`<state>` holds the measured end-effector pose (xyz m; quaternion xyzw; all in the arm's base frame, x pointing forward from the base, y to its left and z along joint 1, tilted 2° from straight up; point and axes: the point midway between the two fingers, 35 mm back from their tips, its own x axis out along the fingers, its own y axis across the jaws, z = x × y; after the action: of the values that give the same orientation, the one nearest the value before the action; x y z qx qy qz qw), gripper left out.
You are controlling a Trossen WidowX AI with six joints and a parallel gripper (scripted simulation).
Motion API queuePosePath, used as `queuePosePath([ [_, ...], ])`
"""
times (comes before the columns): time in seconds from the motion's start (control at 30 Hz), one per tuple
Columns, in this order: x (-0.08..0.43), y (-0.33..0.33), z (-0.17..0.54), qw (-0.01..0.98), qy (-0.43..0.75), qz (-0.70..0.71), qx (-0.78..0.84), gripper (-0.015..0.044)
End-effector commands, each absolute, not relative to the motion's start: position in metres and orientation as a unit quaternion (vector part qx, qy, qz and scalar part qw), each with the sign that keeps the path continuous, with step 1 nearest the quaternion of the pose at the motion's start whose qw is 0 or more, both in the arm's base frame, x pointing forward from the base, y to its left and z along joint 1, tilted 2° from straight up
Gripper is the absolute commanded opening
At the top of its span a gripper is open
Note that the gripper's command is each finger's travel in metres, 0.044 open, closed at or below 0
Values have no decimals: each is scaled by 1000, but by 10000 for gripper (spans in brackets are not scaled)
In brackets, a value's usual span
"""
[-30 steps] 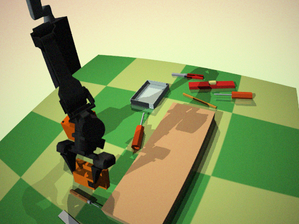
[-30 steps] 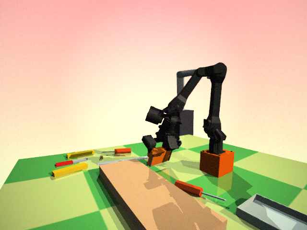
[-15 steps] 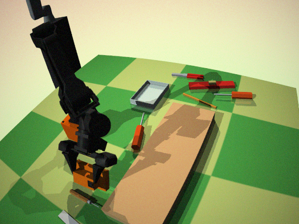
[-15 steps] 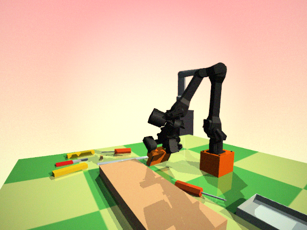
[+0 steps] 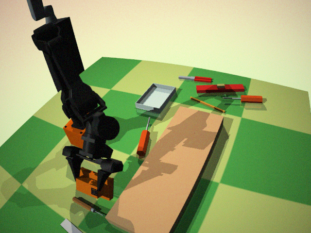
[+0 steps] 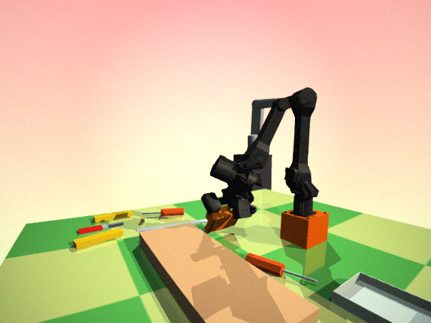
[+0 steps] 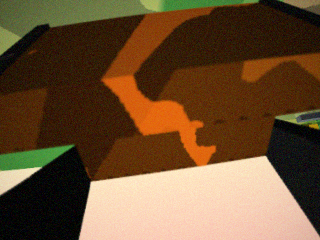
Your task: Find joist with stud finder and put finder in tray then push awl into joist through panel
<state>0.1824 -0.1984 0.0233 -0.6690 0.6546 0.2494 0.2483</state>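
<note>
The orange stud finder (image 5: pixel 107 190) (image 6: pixel 219 224) (image 7: pixel 125 105) is held tilted between the fingers of my gripper (image 5: pixel 87 184) (image 6: pixel 226 213) (image 7: pixel 174 137), which is shut on it. It is beside the near left end of the tan floor panel (image 5: pixel 185 155) (image 6: pixel 174 243), above the floor. Its small dark display shows in the top view, but I cannot read it. The awl (image 5: pixel 82 203) with a brown handle lies below the stud finder, its metal tip toward the panel's corner. The grey tray (image 5: pixel 158 96) (image 6: pixel 382 302) is empty, beyond the panel's far end. The joist is hidden.
An orange screwdriver (image 5: pixel 143 142) (image 6: pixel 264 264) lies between panel and tray. A red bar (image 5: pixel 220 88), a red-handled tool (image 5: pixel 203 79), a thin stick (image 5: pixel 208 104) and another screwdriver (image 5: pixel 251 99) lie beyond the panel. A grey strip (image 5: pixel 70 225) (image 6: pixel 174 224) lies near the awl.
</note>
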Motion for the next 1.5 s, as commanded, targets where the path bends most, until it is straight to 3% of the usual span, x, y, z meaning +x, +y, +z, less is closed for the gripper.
queuePosePath([
  [0.0, 181, -197, 21, 236, 661, 239, -672, 0],
  [1.47, 181, -193, 15, 156, 683, 156, -696, 0],
])
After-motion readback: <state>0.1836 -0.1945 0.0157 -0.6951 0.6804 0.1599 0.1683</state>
